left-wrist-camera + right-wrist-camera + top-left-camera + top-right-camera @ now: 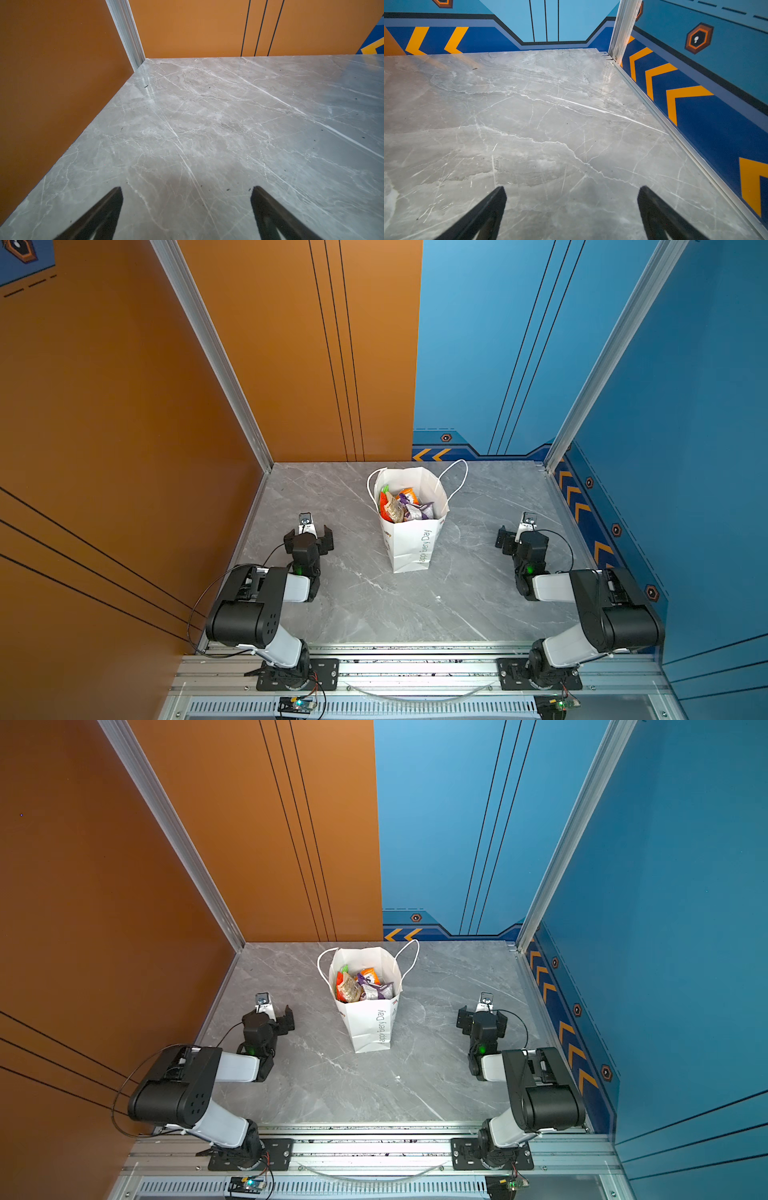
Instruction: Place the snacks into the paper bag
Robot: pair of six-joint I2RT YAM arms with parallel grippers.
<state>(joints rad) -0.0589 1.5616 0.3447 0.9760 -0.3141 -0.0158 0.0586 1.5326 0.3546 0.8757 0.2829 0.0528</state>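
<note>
bag: tall white paper gift bag (409, 545) upright mid-tabletop (374, 605), mouth open.
snacks: glossy orange, purple and green packets (405, 506) inside the bag; none outside.
left gripper (308, 533): left of the bag, well apart; jaws spread, empty.
right gripper (483, 1017): right of the bag, well apart; jaws spread, empty.
handling: you should expect light, crease-prone paper and slippery packets; grip the white cord handles (455, 479) or the rim.

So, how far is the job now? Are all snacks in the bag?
Done: the snacks lie inside the upright bag, and no packet shows on the table in any view. In hand: nothing. The left gripper and the right gripper are open, empty and apart from the bag. Left: nothing visible, so the job looks finished.
</note>
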